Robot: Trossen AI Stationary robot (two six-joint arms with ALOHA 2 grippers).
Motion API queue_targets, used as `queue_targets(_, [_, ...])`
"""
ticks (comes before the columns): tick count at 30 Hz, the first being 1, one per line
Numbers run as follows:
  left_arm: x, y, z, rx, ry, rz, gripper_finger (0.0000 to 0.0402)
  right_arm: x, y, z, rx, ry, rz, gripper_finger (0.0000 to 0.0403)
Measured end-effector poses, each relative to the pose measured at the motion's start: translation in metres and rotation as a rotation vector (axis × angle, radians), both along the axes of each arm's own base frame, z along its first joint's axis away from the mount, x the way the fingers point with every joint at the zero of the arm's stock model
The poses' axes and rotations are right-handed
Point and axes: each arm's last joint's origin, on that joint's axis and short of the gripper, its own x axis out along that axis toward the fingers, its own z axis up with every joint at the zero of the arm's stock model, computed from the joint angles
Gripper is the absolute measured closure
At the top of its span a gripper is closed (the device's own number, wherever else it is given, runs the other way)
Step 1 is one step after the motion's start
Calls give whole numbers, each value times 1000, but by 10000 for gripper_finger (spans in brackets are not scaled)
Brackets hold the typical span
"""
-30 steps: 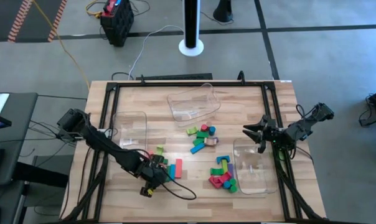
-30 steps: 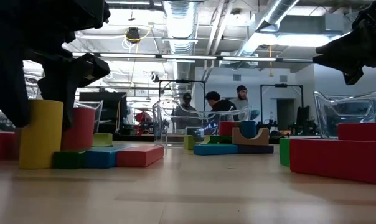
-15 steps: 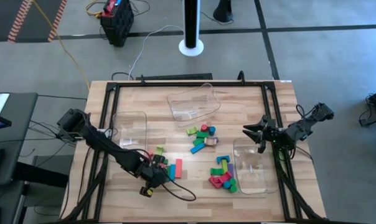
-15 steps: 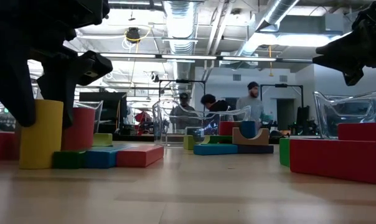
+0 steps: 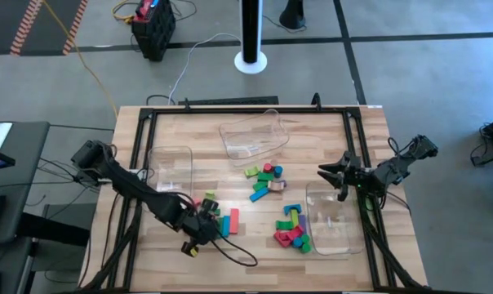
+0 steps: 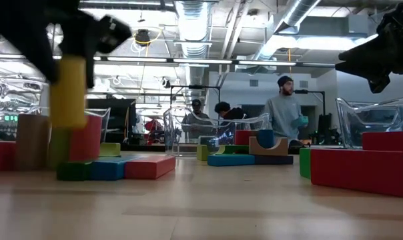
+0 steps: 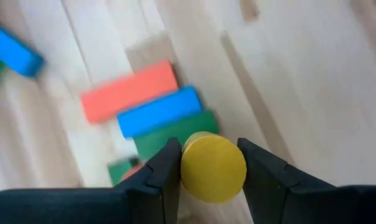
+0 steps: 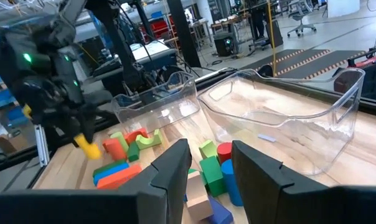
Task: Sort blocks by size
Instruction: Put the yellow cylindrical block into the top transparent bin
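My left gripper is shut on a yellow cylinder above the left cluster of blocks, where a red bar, a blue bar and a green block lie flat on the table. More blocks lie in a middle cluster and a near-right cluster. My right gripper is open and empty, in the air beside the right bin; it also shows in its own wrist view. My left gripper pinches the yellow cylinder's round side between its two fingers, near the cylinder's upper end. The fingers come from above, pointing down. The cylinder hangs upright below them, lifted clear of the table and of the blocks.
Three clear plastic bins stand on the table: one at the far middle, one at the left, one at the right. A black frame runs round the table. People stand in the room behind.
My left gripper has gone up with the yellow cylinder. The cylinder stood on the table beside a red block; it now hangs upright, clear of the table. My right gripper has kept still.
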Motion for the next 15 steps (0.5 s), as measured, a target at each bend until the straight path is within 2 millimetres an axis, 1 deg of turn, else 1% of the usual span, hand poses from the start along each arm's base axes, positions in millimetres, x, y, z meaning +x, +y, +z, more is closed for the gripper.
queue_targets(4, [1, 8, 26, 23, -94, -14, 273, 0, 0, 0, 7, -2, 0, 251])
queue_targets(8, [0, 23, 48, 78, -192, -5, 273, 0, 0, 0, 9, -4, 3, 251])
queue_targets(12, [0, 43, 65, 153, -288, 40, 273, 1, 3, 8, 12, -68, 103, 251])
queue_targets(15, [5, 56, 75, 190, -362, 48, 273, 3, 6, 18, -36, -133, 160, 251])
